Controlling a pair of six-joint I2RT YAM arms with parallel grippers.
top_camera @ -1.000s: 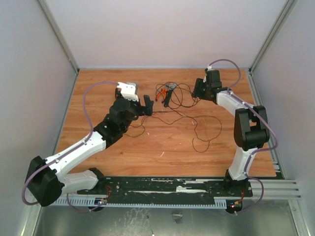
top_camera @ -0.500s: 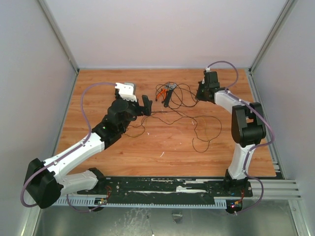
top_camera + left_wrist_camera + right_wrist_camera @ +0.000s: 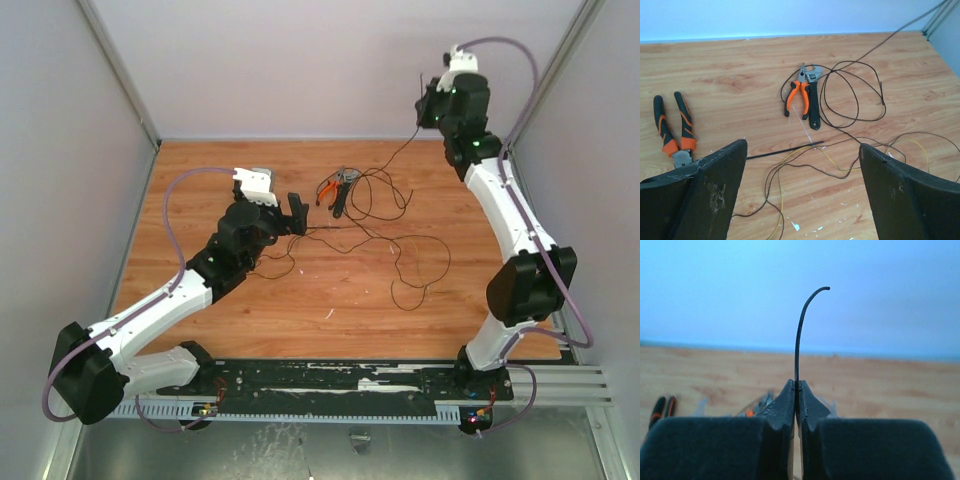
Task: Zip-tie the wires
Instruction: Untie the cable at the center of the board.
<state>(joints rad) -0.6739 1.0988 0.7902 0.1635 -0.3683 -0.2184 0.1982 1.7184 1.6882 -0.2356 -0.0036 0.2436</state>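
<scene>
The wires point(image 3: 400, 250) lie as thin black loops across the middle of the wooden table, with more loops point(image 3: 850, 95) in the left wrist view. My right gripper point(image 3: 424, 108) is raised high at the back right. It point(image 3: 796, 385) is shut on one wire end point(image 3: 799, 330), which curls up above the fingertips, and a taut strand slants down from it to the tangle. The zip tie point(image 3: 785, 150) is a straight black strip flat on the table. My left gripper point(image 3: 802, 145) hangs open just above and to the left of it, also seen from above point(image 3: 297, 212), holding nothing.
Orange-handled pliers point(image 3: 797, 92) and a black adjustable wrench point(image 3: 813, 100) lie together beside the wire loops. A second pair of orange-handled pliers point(image 3: 672, 130) lies to the left. A thin yellow wire point(image 3: 835, 160) runs among the black ones. Grey walls enclose the table.
My right gripper shut on a wire end at the table, then rose up and back, drawing a strand taut. The left arm has barely moved.
</scene>
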